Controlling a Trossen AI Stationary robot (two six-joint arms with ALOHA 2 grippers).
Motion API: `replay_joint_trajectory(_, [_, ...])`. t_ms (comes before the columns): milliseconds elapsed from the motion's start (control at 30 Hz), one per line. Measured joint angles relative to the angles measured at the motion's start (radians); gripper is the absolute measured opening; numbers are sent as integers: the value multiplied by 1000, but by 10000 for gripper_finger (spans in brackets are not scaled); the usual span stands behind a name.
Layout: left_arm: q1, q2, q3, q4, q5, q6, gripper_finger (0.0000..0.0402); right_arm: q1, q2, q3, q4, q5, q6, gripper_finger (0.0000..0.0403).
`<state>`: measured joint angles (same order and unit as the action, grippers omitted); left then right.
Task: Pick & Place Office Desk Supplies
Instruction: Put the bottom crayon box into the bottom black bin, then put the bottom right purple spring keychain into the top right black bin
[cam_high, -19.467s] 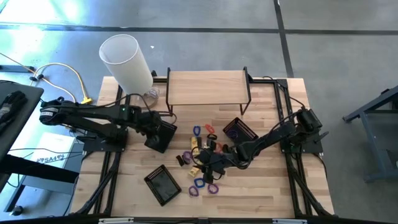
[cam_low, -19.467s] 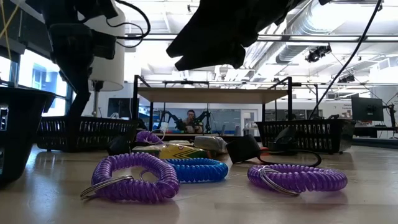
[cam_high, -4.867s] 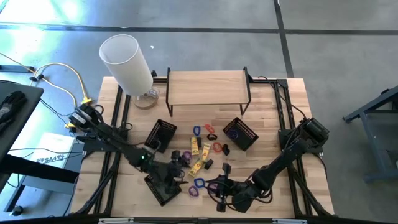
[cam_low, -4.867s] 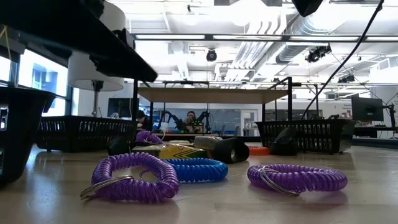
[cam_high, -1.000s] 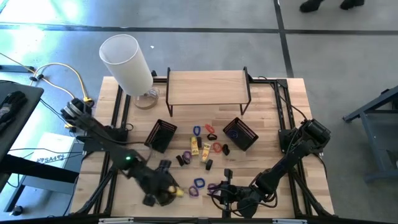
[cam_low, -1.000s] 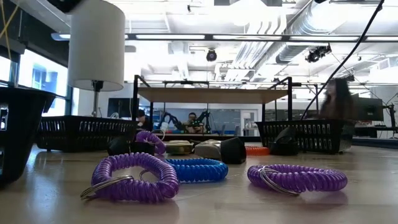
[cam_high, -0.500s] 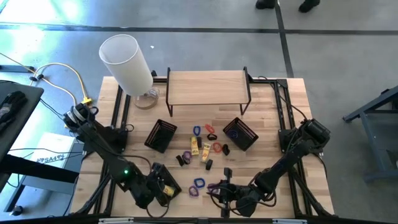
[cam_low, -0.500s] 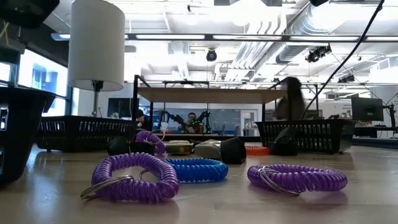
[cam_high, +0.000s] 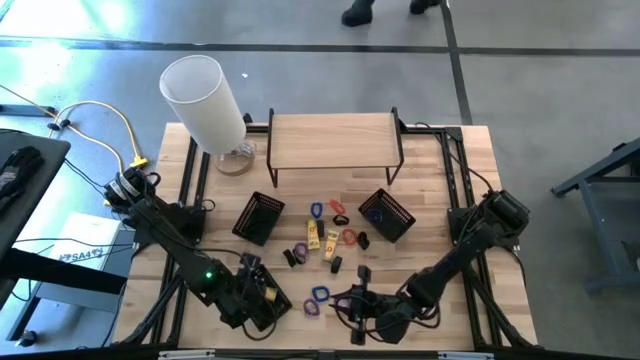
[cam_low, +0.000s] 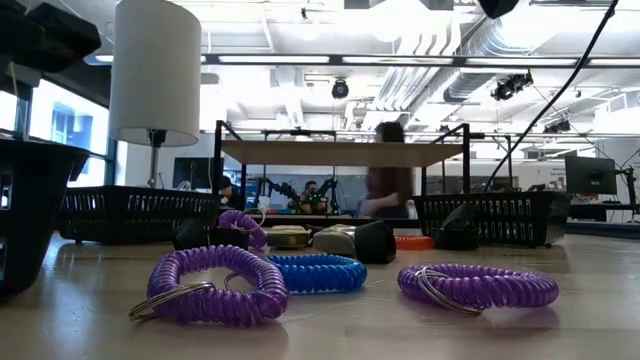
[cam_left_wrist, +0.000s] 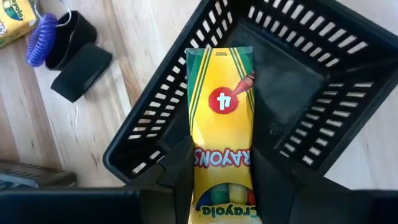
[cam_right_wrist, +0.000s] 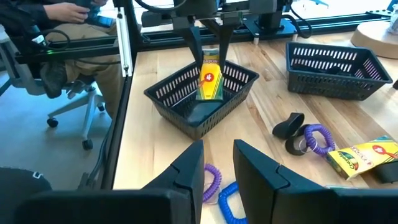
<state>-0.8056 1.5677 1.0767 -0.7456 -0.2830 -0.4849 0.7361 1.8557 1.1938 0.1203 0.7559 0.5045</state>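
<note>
- Left wrist view: left gripper (cam_left_wrist: 221, 180), clamped on a yellow crayon packet (cam_left_wrist: 221, 106), has swung over the near black basket (cam_left_wrist: 323, 74) (release seems next).
- Right gripper (cam_right_wrist: 214, 165), slightly parted, empty, waits nearby.

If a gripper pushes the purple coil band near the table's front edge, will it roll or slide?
The purple coil band lies flat on the table, so it would probably slide rather than roll. Its spiral loops look springy, so it may squash or flex when pinched. It seems light; the metal ring attached to it could catch.
</note>
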Motion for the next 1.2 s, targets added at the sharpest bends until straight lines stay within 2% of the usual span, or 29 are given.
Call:
replay_joint_trajectory(167, [-4, 4, -3, 1, -10, -37, 130, -11, 0, 0, 1, 0, 0, 74])
replay_joint_trajectory(233, [-4, 15, -4, -1, -38, -40, 137, -11, 0, 0, 1, -1, 0, 74])
replay_joint_trajectory(500, [-3, 49, -6, 1, -42, -47, 172, -11, 0, 0, 4, -4, 0, 74])
replay_joint_trajectory(733, [-3, 46, 1, 1, -30, -57, 177, -11, 0, 0, 3, -20, -2, 74])
replay_joint_trajectory(867, [5, 44, 64, 1, -23, -112, 177, -10, -4, 0, 0, -152, -4, 74])
replay_joint_trajectory(1033, [7, 43, 152, -17, -24, -41, 177, -10, -9, 0, -34, -434, 20, 74])
replay_joint_trajectory(1100, [7, 39, 169, -13, -32, -11, 177, -10, -9, 0, -77, -489, 33, 74])
replay_joint_trajectory(1200, [7, 39, 174, 14, -36, 19, 177, -12, -1, -1, -176, -498, 90, 74])
